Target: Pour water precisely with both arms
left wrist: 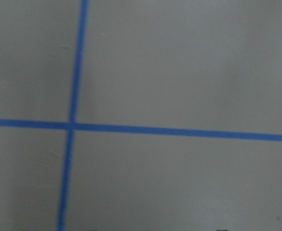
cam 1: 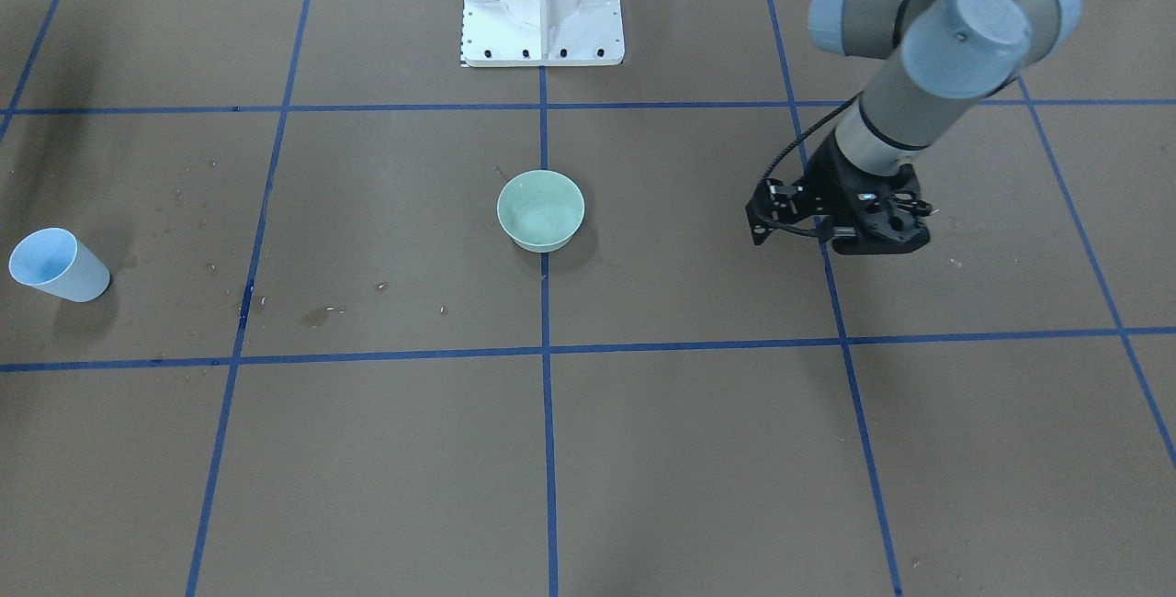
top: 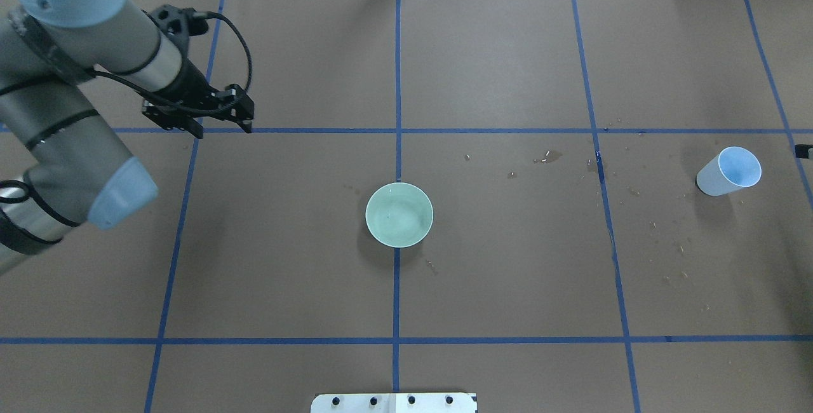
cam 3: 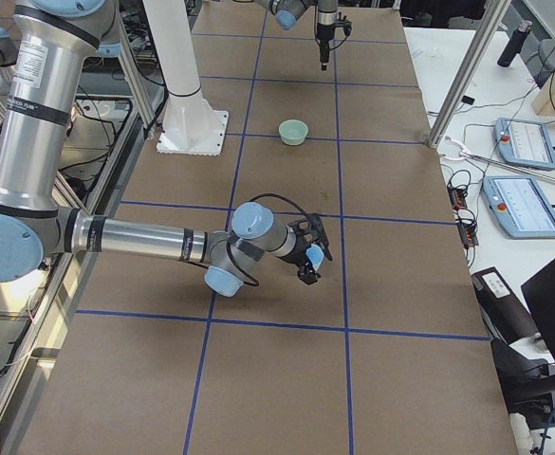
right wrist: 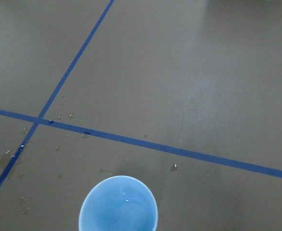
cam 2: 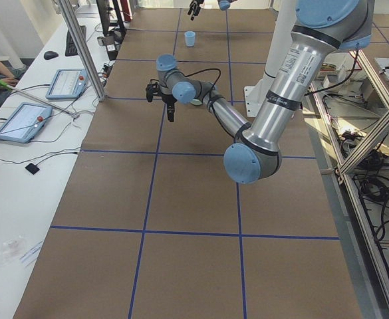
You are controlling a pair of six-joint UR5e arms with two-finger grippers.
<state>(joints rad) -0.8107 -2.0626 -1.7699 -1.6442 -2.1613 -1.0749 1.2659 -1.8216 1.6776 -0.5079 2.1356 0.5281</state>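
A pale blue cup stands upright at the table's right end, also seen in the front view. The right wrist view looks down into the cup, where faint white glints show water. A mint green bowl sits at the table's centre. My left gripper hovers open and empty over the far left, well away from the bowl. My right gripper is beside the cup in the exterior right view; it is open and not touching the cup.
Water droplets and a small puddle spot the brown paper between bowl and cup. Blue tape lines grid the table. The white pedestal stands at the robot's edge. Tablets and cables lie beyond the far edge.
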